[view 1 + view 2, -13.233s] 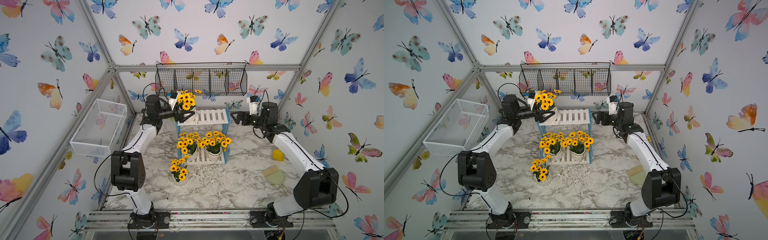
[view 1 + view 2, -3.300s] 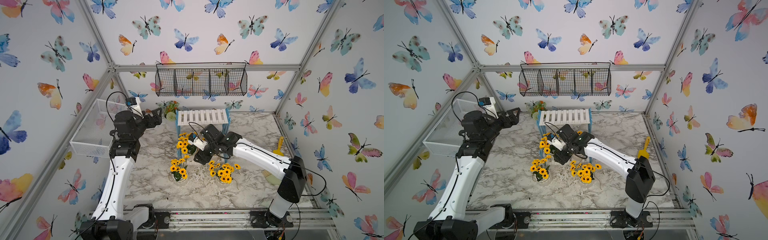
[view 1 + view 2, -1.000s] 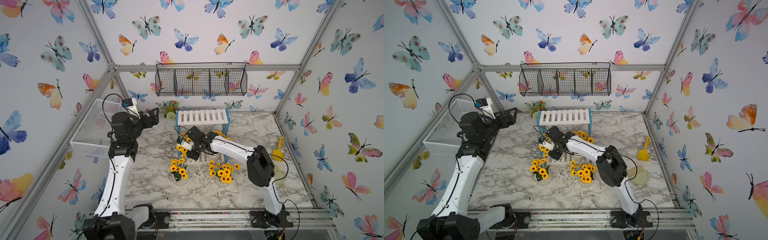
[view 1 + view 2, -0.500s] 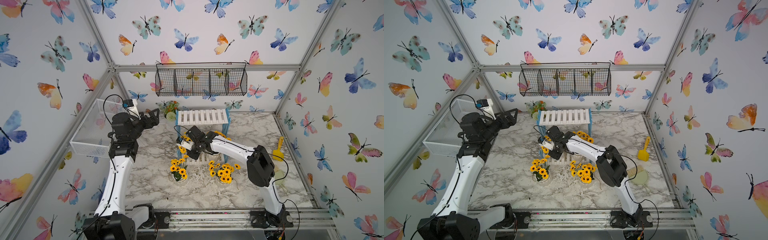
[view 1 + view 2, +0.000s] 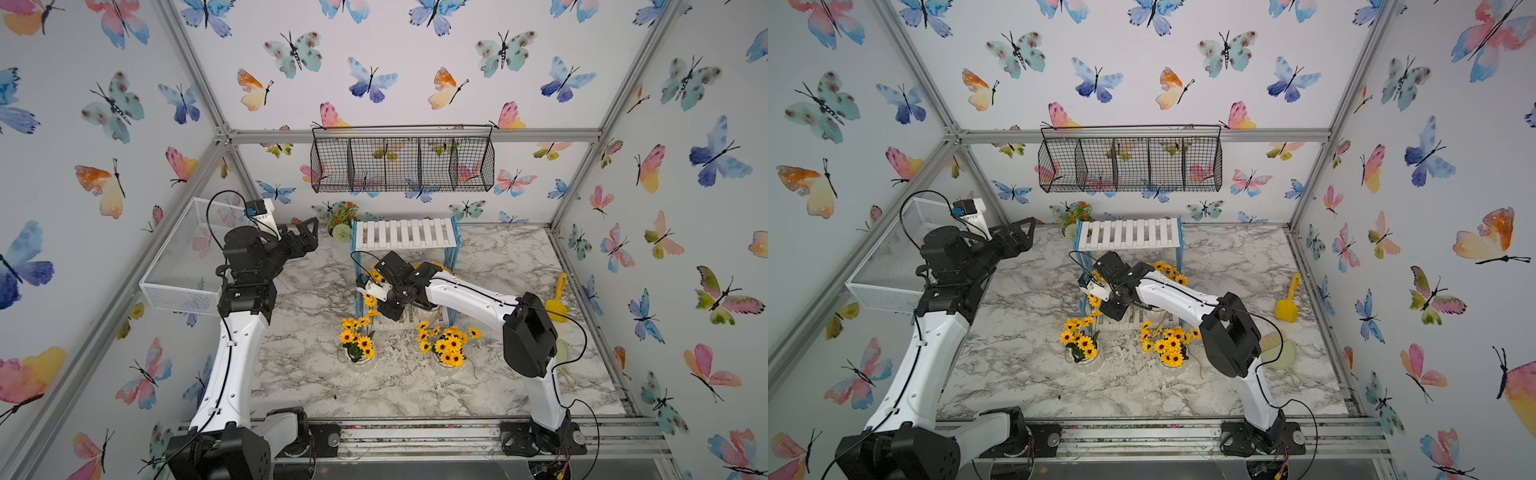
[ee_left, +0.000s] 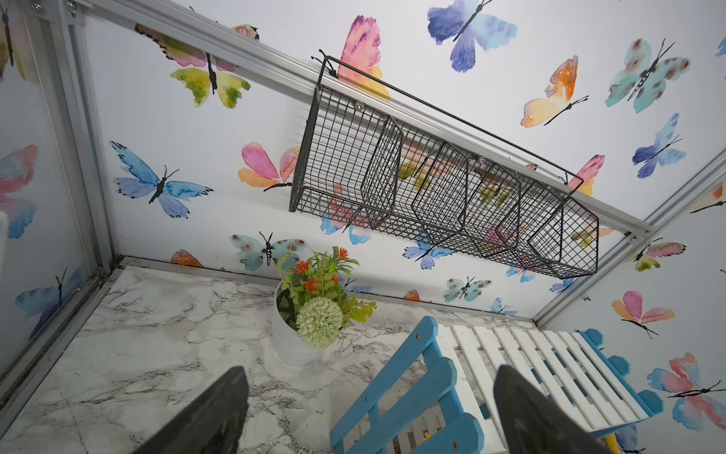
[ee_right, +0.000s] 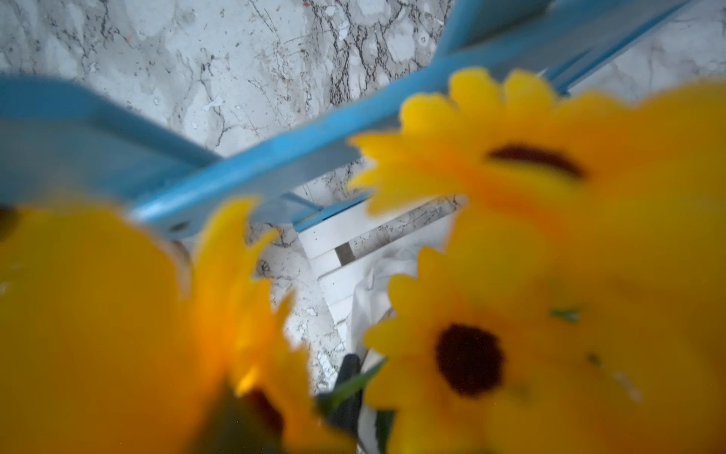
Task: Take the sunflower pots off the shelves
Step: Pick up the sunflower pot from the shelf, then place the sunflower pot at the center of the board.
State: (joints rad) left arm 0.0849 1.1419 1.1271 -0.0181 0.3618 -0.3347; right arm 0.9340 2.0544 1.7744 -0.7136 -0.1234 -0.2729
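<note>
The shelves stand at the back middle, top tier bare. Two sunflower pots sit on the marble table in front of them. My right gripper reaches into the left end of the lower tier. In the right wrist view one dark finger lies against a white pot rim and blurred sunflowers fill the frame, so it is shut on that pot. More sunflowers show behind the right arm; their pot is hidden. My left gripper hangs open and empty at the back left.
A white pot of orange-red flowers stands left of the shelves, ahead of the left gripper. A black wire basket hangs on the back wall and a white mesh basket on the left wall. A yellow scoop and a green brush lie at the right.
My right gripper has closed on the sunflower pot at the lower tier's left end; its arm moved well down and across. The left arm moved off to the left, still open.
</note>
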